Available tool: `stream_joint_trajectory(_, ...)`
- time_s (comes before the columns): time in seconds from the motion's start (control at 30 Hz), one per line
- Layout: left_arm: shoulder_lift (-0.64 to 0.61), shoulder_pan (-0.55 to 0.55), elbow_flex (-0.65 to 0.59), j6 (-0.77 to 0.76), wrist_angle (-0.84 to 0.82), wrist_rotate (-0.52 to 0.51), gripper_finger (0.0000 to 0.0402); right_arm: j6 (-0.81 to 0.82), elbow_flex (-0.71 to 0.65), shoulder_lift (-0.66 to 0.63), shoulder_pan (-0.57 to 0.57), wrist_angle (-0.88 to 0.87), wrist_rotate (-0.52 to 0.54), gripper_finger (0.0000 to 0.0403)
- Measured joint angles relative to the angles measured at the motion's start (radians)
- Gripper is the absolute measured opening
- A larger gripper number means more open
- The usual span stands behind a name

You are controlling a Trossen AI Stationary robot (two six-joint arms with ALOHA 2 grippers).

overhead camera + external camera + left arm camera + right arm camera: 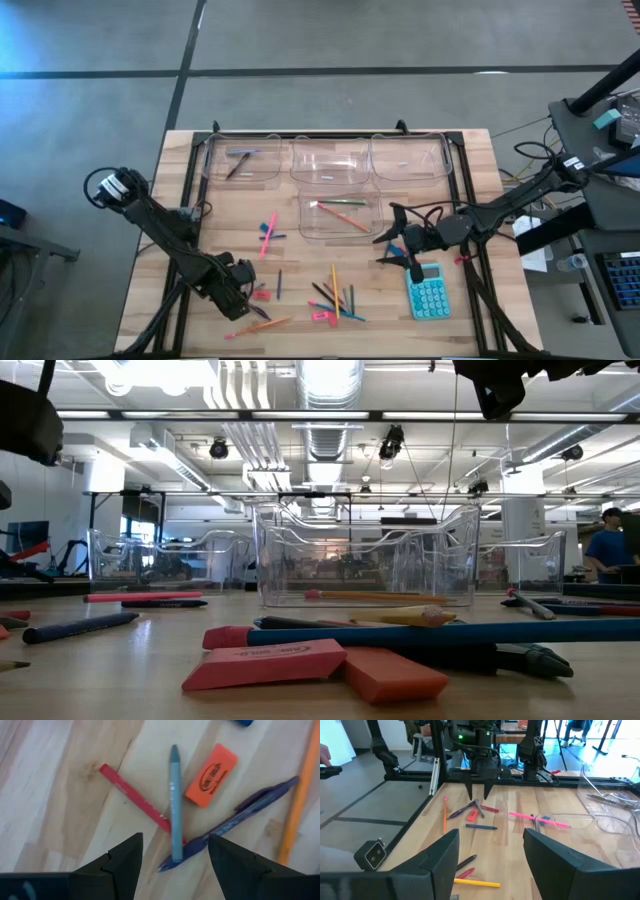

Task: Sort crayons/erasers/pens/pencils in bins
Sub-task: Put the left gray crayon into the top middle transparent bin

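Observation:
My left gripper (pixel 175 855) stands open near the table's near-left corner (pixel 252 298), pointing down over a small heap. Between its fingers shows a grey-blue stick (pixel 174 802). The stick lies across a red crayon (pixel 131 796) and its near end rests on a purple pen (pixel 235 817). An orange eraser (pixel 211 775) and an orange pencil (pixel 300 795) lie beside them. From the right wrist view the left gripper (pixel 479 795) hangs just above this heap. My right gripper (pixel 398 250) waits open and level beside the bin in front of the middle one.
Three clear bins (pixel 330 178) line the far edge; the left one (pixel 240 175) holds a pen, and a fourth bin, in front of the middle one, holds pencils. More pencils and pens (pixel 335 295) lie near the front edge, with a pink pencil (pixel 268 235) and a teal calculator (pixel 430 297).

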Motion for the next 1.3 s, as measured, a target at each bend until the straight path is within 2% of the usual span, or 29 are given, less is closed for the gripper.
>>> stream_joint_trajectory(0.43, 0.002, -0.005, -0.025, 0.0, 0.017, 0.015, 0.0209, -0.006, -0.001, 0.0, 0.0, -0.005, 0.001, 0.021)
stream_joint_trajectory(0.8, 0.074, -0.005, -0.013, 0.0, 0.028, 0.04, 0.0209, -0.004, -0.001, 0.0, 0.0, -0.01, 0.001, 0.021)
stream_joint_trajectory(1.3, 0.055, -0.006, -0.016, 0.001, 0.027, 0.059, 0.0209, -0.002, -0.001, 0.0, 0.0, -0.01, 0.001, 0.021)
